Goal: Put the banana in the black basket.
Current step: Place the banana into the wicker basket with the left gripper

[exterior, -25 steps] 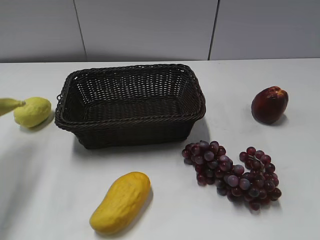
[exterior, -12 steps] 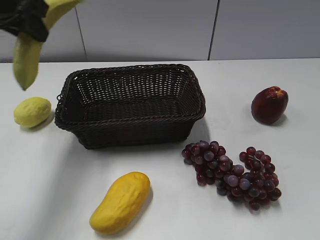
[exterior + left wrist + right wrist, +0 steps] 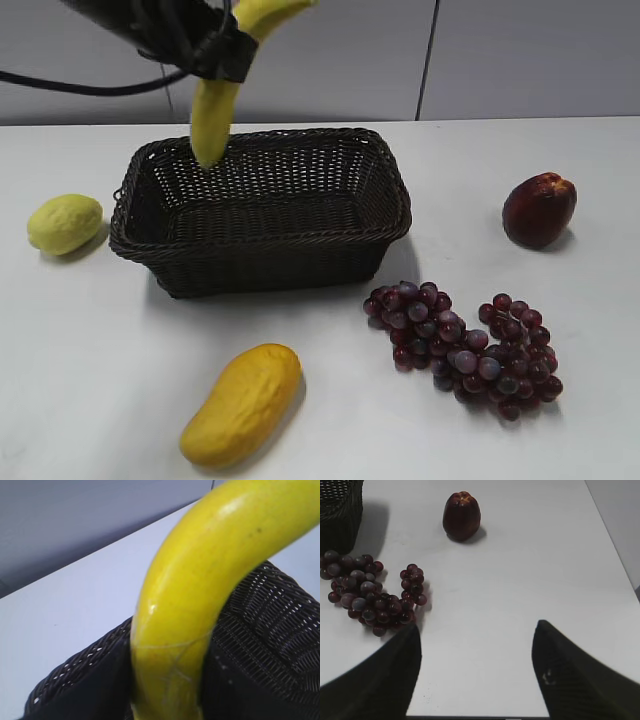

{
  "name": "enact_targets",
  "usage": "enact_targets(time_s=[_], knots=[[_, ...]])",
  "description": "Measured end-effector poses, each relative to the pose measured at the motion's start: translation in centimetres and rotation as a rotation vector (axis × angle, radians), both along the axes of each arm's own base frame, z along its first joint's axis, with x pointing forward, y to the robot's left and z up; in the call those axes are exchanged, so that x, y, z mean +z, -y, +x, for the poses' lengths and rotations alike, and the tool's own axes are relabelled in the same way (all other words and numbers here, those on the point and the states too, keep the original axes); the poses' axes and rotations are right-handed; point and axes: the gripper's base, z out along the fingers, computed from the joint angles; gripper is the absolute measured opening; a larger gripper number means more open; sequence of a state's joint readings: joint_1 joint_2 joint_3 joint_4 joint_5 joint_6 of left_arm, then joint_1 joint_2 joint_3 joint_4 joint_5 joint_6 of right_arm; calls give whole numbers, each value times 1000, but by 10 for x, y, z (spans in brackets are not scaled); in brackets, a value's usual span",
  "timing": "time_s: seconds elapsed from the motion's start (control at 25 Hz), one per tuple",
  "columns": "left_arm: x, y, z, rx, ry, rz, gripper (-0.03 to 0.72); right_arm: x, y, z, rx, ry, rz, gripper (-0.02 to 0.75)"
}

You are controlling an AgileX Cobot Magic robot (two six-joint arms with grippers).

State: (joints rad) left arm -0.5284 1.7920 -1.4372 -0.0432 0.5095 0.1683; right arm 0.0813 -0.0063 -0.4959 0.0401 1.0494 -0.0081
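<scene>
White surface (image 3: 90, 350) carries all items. Black basket (image 3: 262, 210), woven wicker, rectangular, sits left of centre, open side up. Left arm enters from upper left of the exterior view; left hand (image 3: 222, 52) is clamped on the banana (image 3: 215, 110), gripping it near mid-length. Banana is airborne, lower end hanging almost vertical above the basket's rear left rim, upper end curving right out of the top of the exterior view; it is above the basket, not resting in it. Left wrist view: banana fills the frame, basket weave directly behind it. Grape bunch (image 3: 465, 345), dark red, lies right front of the basket, close to its corner but apart. Orange-yellow mango-shaped fruit (image 3: 241, 403) lies in front of the basket, well apart. Dark red apple (image 3: 539, 209) sits at far right. Lemon (image 3: 64, 223) sits just left of the basket. Right hand (image 3: 476, 672): fingers spread apart, holding nothing, above bare surface, grapes and apple ahead of it.
</scene>
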Motion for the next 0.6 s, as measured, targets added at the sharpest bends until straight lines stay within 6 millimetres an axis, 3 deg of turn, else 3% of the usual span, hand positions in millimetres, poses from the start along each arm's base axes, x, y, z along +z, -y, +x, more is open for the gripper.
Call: enact_targets(time_s=[0.2, 0.4, 0.48, 0.6], knots=[[-40, 17, 8, -56, -25, 94, 409, 0, 0, 0, 0, 0, 0, 555], [-66, 24, 14, -79, -40, 140, 410, 0, 0, 0, 0, 0, 0, 555], [-69, 24, 14, -80, -41, 143, 459, 0, 0, 0, 0, 0, 0, 555], [-67, 25, 15, -80, -25, 133, 592, 0, 0, 0, 0, 0, 0, 555]])
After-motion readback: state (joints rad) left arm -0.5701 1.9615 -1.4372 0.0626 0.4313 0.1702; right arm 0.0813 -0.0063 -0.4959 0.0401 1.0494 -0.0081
